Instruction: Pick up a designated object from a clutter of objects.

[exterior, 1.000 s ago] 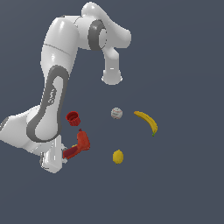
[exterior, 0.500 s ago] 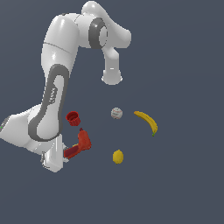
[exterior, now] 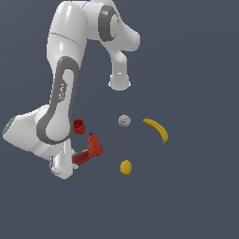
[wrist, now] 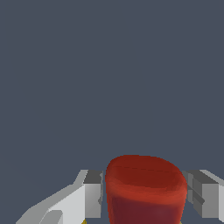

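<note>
Setting: simulated test scene, not a furnished room. Flat, uniform slate-grey ground fills both views, no walls or fixtures. White arm and small props, e.g. banana, rendered smooth, plain, shadowless.

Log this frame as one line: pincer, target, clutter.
pincer: straddling drill handle, closed on it | red drill-like tool: held in pincer | red cup, ball, banana, lemon: apart
</note>
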Available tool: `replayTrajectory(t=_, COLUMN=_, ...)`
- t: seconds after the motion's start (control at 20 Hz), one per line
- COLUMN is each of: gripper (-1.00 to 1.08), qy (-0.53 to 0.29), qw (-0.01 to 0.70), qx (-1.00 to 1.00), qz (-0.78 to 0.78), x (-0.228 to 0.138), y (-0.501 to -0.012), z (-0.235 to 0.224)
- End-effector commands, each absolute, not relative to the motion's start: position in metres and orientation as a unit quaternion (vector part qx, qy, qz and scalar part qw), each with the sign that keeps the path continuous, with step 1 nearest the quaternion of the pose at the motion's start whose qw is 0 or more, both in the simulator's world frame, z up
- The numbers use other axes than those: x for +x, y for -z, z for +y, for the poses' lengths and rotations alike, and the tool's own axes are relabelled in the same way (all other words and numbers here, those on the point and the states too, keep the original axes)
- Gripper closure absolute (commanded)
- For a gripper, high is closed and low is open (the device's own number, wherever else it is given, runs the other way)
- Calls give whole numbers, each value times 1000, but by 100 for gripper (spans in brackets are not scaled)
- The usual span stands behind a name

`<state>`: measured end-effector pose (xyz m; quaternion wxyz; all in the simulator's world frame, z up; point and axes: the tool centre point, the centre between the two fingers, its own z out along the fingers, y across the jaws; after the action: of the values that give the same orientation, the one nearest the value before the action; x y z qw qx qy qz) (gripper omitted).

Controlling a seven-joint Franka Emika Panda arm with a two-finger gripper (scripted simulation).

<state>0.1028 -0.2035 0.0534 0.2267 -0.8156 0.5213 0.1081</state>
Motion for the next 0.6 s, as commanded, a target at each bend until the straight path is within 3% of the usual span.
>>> replayTrajectory(t=0.0, gripper=108, qy=-106, qw=227, qx=-816, qz=521, x=100, y=-67, z=-191)
replayTrajectory(t=0.55, gripper=108, qy=-107, qw=226, qx=-816, qz=520, x=72, y=-137, z=-117)
